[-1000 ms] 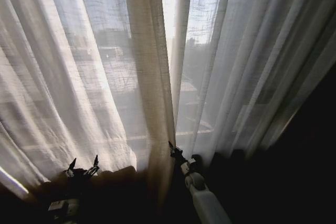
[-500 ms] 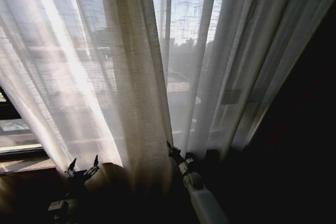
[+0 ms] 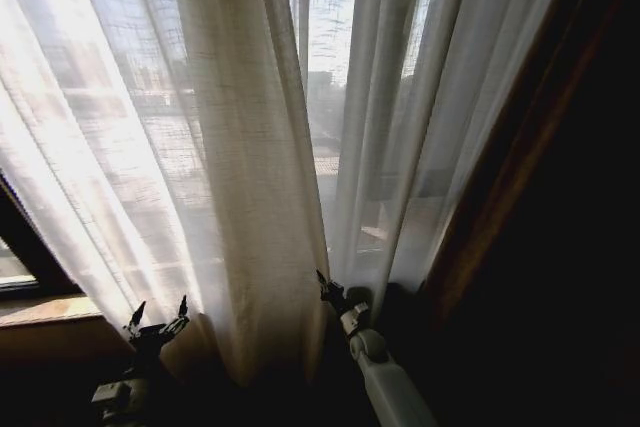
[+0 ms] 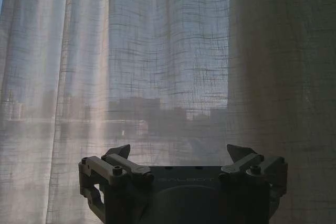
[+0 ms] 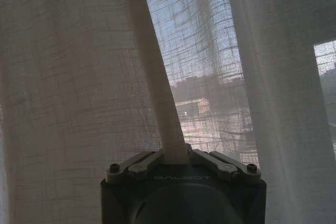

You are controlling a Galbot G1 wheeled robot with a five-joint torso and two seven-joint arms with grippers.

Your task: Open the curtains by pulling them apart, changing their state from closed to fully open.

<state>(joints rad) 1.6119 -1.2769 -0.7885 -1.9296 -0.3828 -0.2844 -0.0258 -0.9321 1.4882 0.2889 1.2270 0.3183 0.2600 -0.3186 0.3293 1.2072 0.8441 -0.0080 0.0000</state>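
The sheer white curtains [image 3: 230,147] hang in long pleats with light coming through. Low in the middle of the head view, my right gripper [image 3: 325,285] is shut on a narrow fold of curtain [image 5: 168,124]; in the right wrist view the gripper [image 5: 175,156] has its fingers pressed together around that fold. The right panel [image 3: 400,127] is bunched toward the right. At the lower left, my left gripper [image 3: 158,312] stands open just in front of the fabric. The left wrist view has the left gripper [image 4: 178,150] spread wide, holding nothing, with curtain [image 4: 168,51] behind it.
A dark brownish drape [image 3: 540,197] takes up the right side. A dark window frame [image 3: 25,237] and a wooden sill [image 3: 40,309] show at the lower left below the curtain's hem.
The whole head view has shifted, so the camera moved. The right panel is more bunched against the dark drape. A window frame and sill now show at the lower left. Both grippers keep their states.
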